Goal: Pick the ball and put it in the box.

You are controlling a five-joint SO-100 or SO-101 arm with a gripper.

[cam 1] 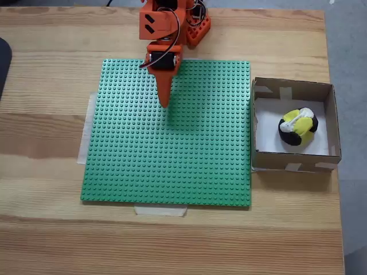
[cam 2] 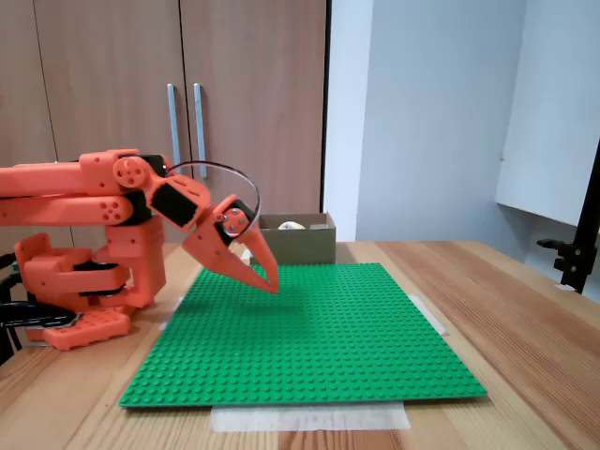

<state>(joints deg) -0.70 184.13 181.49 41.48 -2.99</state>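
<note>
The yellow, black and white ball (cam 1: 298, 127) lies on the white floor of the brown cardboard box (cam 1: 293, 161), which stands at the right edge of the green plate in a fixed view. From the side, the box (cam 2: 309, 245) stands at the far end of the table with the top of the ball (cam 2: 291, 225) just showing above its wall. My orange gripper (cam 1: 164, 103) hangs over the far middle of the green baseplate (cam 1: 172, 166), well left of the box. Its fingers (cam 2: 272, 282) taper to a shut point with nothing between them, just above the plate.
The arm's orange base (cam 2: 80, 281) sits at the table's far edge in the top-down view. White tape (cam 1: 160, 210) holds the plate to the wooden table (cam 1: 46, 143). A dark object (cam 1: 3, 63) lies at the left edge. Wooden cabinets (cam 2: 187, 94) stand behind.
</note>
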